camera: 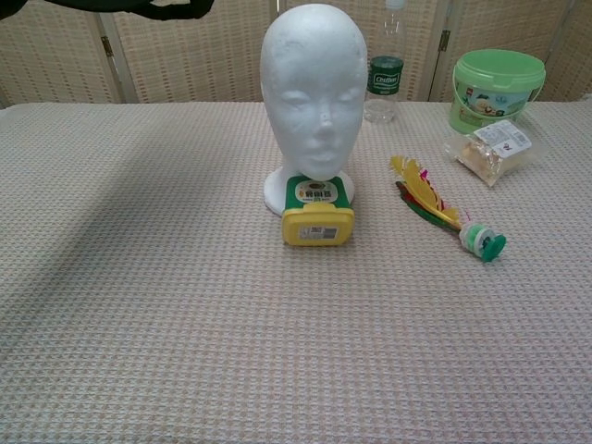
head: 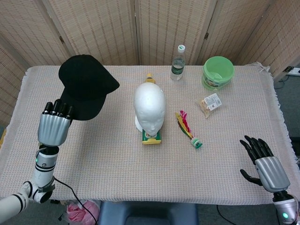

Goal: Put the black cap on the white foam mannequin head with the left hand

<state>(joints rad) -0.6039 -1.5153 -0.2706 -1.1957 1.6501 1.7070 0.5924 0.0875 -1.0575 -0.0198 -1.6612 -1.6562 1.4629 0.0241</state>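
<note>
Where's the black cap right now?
In the head view the black cap is held up by the left hand over the table's left side, left of the white foam mannequin head; the chest view catches only its lower edge at top left.

Staged test room, cloth-covered table (head: 140, 178), woven folding screens (head: 98, 28) behind

Matt foam head (head: 149, 105); tablecloth (camera: 185, 324) seemingly woven.
</note>
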